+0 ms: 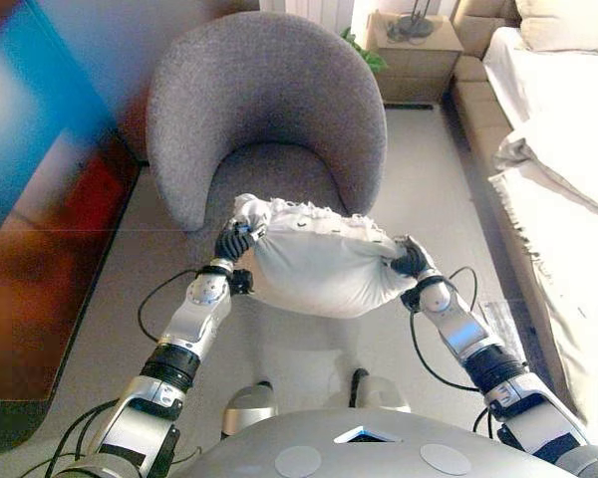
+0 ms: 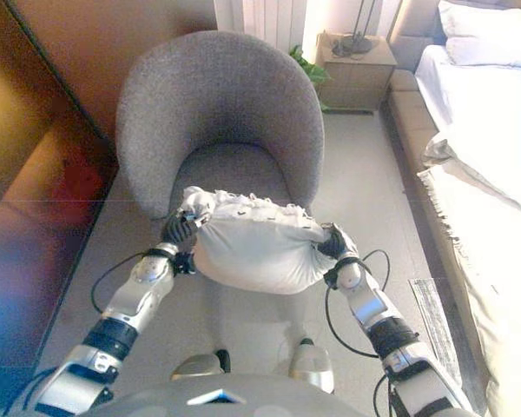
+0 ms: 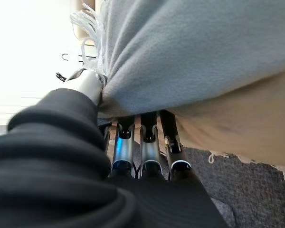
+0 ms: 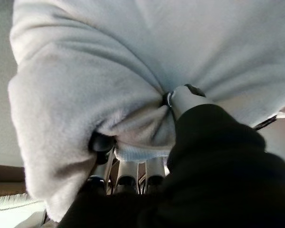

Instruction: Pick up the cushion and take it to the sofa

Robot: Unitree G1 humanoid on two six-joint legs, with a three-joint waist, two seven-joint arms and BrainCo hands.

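On my feed I see 2 silver-grey arms, the left arm (image 1: 194, 324) and the right arm (image 1: 460, 331), each built of smooth metallic shells broken by a black ribbed collar partway along the forearm. The left hand (image 1: 234, 242) and right hand (image 1: 411, 261) are wrapped in dark covers. Up close, the left cover (image 3: 52, 156) is black and folded in thick soft ridges, and its fingers (image 3: 123, 147) are polished silver bars with dark sections. The left thumb (image 3: 88, 83) is a rounded silver stub. The right cover (image 4: 218, 171) looks the same, with silver fingers (image 4: 128, 176) beside it.
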